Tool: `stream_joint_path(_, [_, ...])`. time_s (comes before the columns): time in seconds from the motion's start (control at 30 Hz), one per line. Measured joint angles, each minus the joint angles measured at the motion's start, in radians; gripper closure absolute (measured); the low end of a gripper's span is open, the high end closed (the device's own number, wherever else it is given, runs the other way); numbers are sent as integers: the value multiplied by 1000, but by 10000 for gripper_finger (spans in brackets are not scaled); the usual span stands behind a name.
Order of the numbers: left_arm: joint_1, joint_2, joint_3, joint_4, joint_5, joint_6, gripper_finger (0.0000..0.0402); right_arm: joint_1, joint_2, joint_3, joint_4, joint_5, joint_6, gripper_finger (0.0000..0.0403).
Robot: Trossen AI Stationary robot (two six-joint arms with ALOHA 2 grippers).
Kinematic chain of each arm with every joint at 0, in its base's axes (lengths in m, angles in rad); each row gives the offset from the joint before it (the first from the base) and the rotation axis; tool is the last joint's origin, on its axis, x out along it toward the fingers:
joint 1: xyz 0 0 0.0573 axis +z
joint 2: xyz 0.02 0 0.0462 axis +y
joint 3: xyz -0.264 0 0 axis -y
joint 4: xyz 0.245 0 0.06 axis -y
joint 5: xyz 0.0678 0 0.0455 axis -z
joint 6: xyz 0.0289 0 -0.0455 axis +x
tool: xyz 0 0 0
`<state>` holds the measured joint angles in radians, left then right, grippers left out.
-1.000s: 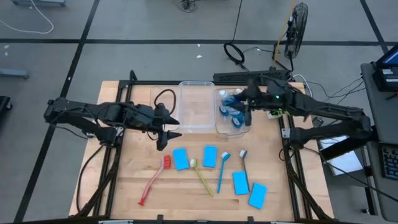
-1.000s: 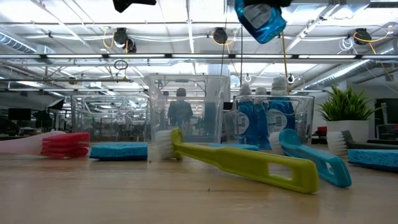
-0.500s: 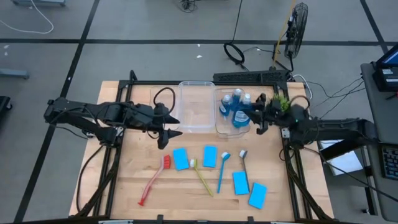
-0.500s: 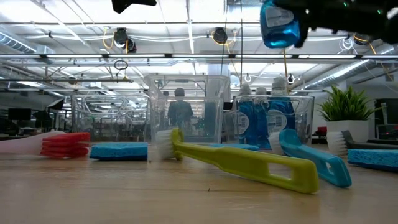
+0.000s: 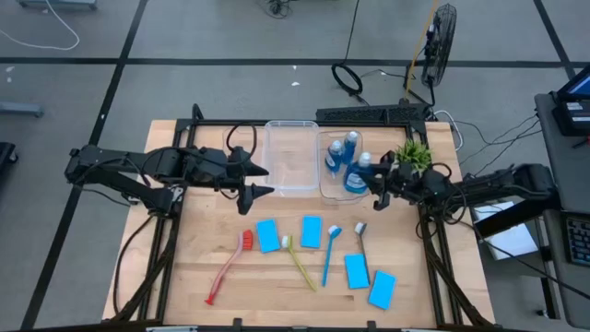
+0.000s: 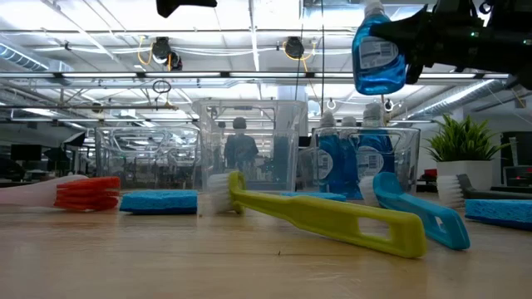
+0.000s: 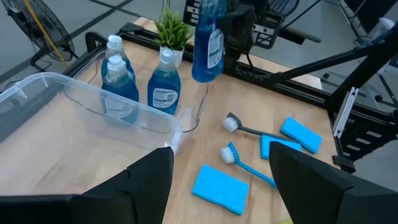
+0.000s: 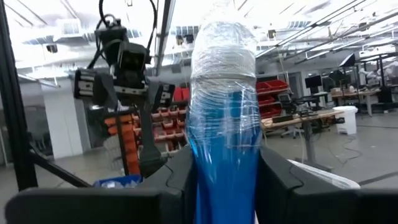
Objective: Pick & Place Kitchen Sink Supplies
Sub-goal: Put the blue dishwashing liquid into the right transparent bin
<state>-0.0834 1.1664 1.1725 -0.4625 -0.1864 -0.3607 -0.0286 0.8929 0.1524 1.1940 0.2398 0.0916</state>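
Holding a small blue bottle (image 6: 379,56) upright in its closed fingers, the right gripper (image 5: 376,177) hangs in the air over the front right part of the right-hand clear bin (image 5: 328,191). The low view shows the bottle well above the table, white cap on top. Three more blue bottles (image 7: 164,86) stand inside that bin. The left-hand clear bin (image 5: 289,157) beside it looks empty.

Across the table, the left gripper (image 5: 256,181) hovers with its fingers spread wide and holding nothing, near the left bin's front corner.

On the wooden table (image 5: 184,249) in front of the bins lie the remaining supplies: a red brush (image 5: 227,268), a yellow-green brush (image 5: 300,263), a blue brush (image 5: 328,253) and a grey brush (image 5: 361,239), with four light-blue sponges (image 5: 267,235) scattered among them.

Judging by this layout, the step in hand is carrying one bottle, though whether it is bound for the bin or away from it cannot be told. The next move probably calls for keeping the bottle upright, lowering it to a clear spot, and only then spreading the fingers.
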Motion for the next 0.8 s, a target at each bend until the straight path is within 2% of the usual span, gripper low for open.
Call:
stream_joint_path(0.27, [1, 0, 0, 0, 0, 0, 135, -2, 136, 0, 54, 34, -22, 298])
stream_joint_path(0.47, [1, 0, 0, 0, 0, -1, 135, -11, 258, 8, 172, 54, -30, 300])
stream_joint_path(0.7, [1, 0, 0, 0, 1, -1, 135, -11, 406, 107, 207, 54, -68, 295])
stream_joint_path(0.8, [1, 0, 0, -2, 1, -2, 135, -10, 451, 133, 201, 115, -79, 295])
